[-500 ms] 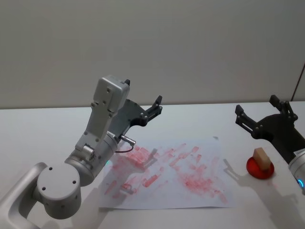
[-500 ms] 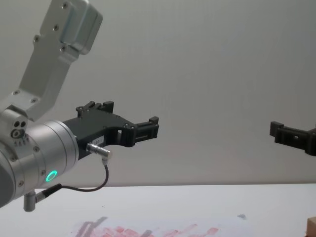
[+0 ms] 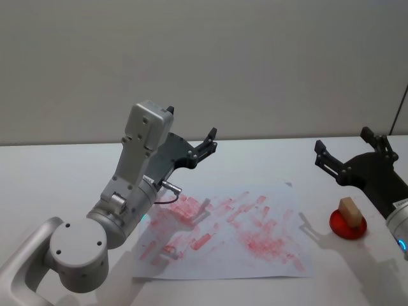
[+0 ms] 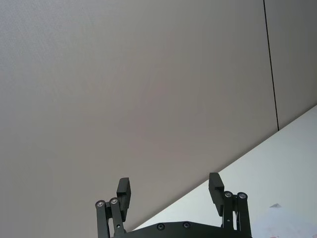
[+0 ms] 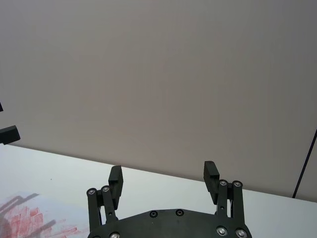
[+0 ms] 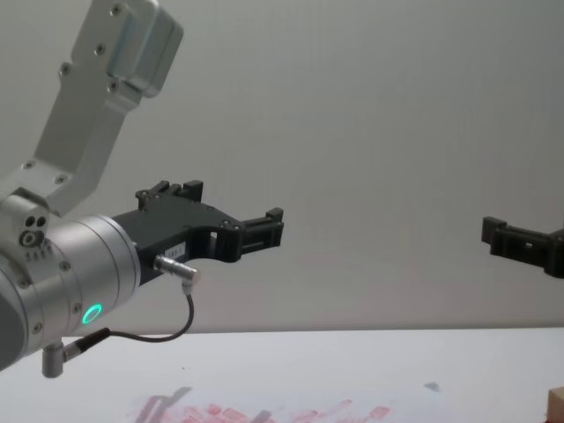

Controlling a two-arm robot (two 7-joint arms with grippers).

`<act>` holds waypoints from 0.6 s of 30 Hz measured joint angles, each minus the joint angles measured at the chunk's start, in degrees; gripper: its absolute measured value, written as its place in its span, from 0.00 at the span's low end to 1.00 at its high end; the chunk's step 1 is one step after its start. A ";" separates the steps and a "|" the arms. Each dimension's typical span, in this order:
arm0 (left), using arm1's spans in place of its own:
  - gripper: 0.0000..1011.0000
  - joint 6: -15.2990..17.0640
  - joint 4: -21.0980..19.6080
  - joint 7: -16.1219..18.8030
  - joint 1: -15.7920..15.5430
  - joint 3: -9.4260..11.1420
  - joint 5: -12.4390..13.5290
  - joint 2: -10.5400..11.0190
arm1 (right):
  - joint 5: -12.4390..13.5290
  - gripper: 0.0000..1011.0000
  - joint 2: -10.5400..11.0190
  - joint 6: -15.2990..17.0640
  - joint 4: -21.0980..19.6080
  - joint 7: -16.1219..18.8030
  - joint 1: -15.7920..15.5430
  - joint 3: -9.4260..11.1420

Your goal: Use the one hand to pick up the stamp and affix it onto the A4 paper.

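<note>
Pick-up not yet begun. The stamp [image 3: 349, 209] stands ungrasped on a red ink pad [image 3: 338, 228] near the right edge of the counter [image 3: 57, 167]. The right gripper [image 3: 341, 141] hovers above and just behind it, jaws spread, empty. The left gripper [image 3: 211, 139], likewise spread and empty, hangs raised over the red-marked A4 paper [image 3: 268, 255] at mid-counter. Grasping, carrying and pressing are all left to do

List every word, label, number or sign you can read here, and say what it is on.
No text can be read.
The white label on the left gripper: too small to read.
The red ink marks on the A4 paper: smudged, no readable characters.
</note>
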 joint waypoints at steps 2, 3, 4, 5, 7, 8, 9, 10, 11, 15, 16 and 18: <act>0.99 0.00 0.00 0.00 0.00 0.00 0.00 0.00 | 0.00 0.99 0.00 0.00 0.00 0.00 0.00 0.00; 0.99 0.00 0.00 0.00 0.00 0.00 0.00 0.00 | 0.00 0.99 0.00 0.00 0.00 0.00 0.00 0.00; 0.99 0.00 0.00 0.00 0.00 0.00 0.00 0.00 | 0.00 0.99 0.00 0.00 0.00 0.00 0.00 0.00; 0.99 0.00 0.00 0.00 0.00 0.00 0.00 0.00 | 0.00 0.99 0.00 0.00 0.00 0.00 0.00 0.00; 0.99 0.00 0.00 0.00 0.00 0.00 0.00 0.00 | 0.00 0.99 0.00 0.00 0.00 0.00 0.00 0.00; 0.99 0.00 0.00 0.00 0.00 0.00 0.00 0.00 | 0.00 0.99 0.00 0.00 0.00 0.00 0.00 0.00; 0.99 0.00 0.00 0.00 0.00 0.00 0.00 0.00 | 0.00 0.99 0.00 0.00 0.00 0.00 0.00 0.00; 0.99 0.00 0.00 0.00 0.00 0.00 0.00 0.00 | 0.00 0.99 0.00 0.00 0.00 0.00 0.00 0.00; 0.99 0.00 0.00 0.00 0.00 0.00 0.00 0.00 | 0.00 0.99 0.00 0.00 0.00 0.00 0.00 0.00; 0.99 0.00 0.00 0.00 0.00 0.00 0.00 0.00 | 0.00 0.99 0.00 0.00 0.00 0.00 0.00 0.00; 0.99 0.00 0.00 0.00 0.00 0.00 0.00 0.00 | 0.00 0.99 0.00 0.00 0.00 0.00 0.00 0.00; 0.99 0.00 0.00 0.00 0.00 0.00 0.00 0.00 | 0.00 0.99 0.00 0.00 0.00 0.00 0.00 0.00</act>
